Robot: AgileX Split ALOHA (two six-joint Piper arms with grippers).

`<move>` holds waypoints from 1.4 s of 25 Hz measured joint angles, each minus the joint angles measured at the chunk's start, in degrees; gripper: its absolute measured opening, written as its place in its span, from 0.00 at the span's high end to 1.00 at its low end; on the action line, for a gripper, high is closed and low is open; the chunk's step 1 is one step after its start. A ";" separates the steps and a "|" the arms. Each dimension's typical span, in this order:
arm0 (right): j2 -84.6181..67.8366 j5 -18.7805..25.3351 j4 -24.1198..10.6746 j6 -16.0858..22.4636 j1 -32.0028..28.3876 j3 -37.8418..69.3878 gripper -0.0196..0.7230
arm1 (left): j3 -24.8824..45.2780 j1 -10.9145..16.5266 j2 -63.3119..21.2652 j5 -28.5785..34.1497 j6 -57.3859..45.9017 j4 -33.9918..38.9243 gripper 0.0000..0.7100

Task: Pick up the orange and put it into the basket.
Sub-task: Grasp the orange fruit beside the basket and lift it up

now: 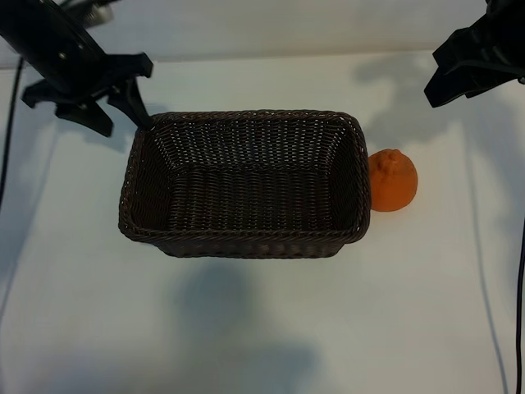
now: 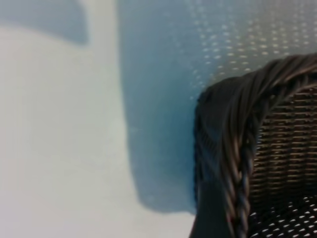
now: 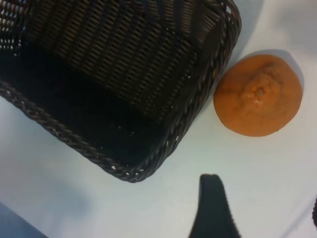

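Bare white table [image 1: 246, 328] all round the basket [image 1: 246, 123], except where the orange [image 1: 393, 180] sits on the table touching its right end wall, outside it. Left gripper [image 1: 123, 111] empty, jaws spread, one fingertip just at the basket's far-left corner rim. Right gripper [image 1: 459, 78] raised, tilted down, jaws apart, holding nothing; orange below and inward of it.
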 joint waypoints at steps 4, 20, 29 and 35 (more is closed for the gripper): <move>0.00 0.00 0.00 0.00 0.00 0.00 0.34 | 0.00 0.06 -2.54 0.00 -0.06 0.47 0.23; 0.00 -0.01 0.00 0.00 0.00 0.00 0.34 | 10.38 0.75 -15.08 0.00 7.91 -1.81 0.23; 0.00 -0.06 0.00 0.00 0.00 0.00 0.34 | 20.30 1.43 -24.31 0.00 12.72 -8.19 0.23; 0.00 -0.06 0.00 0.00 0.00 0.00 0.34 | 21.60 1.43 -24.50 0.00 12.72 -8.53 0.23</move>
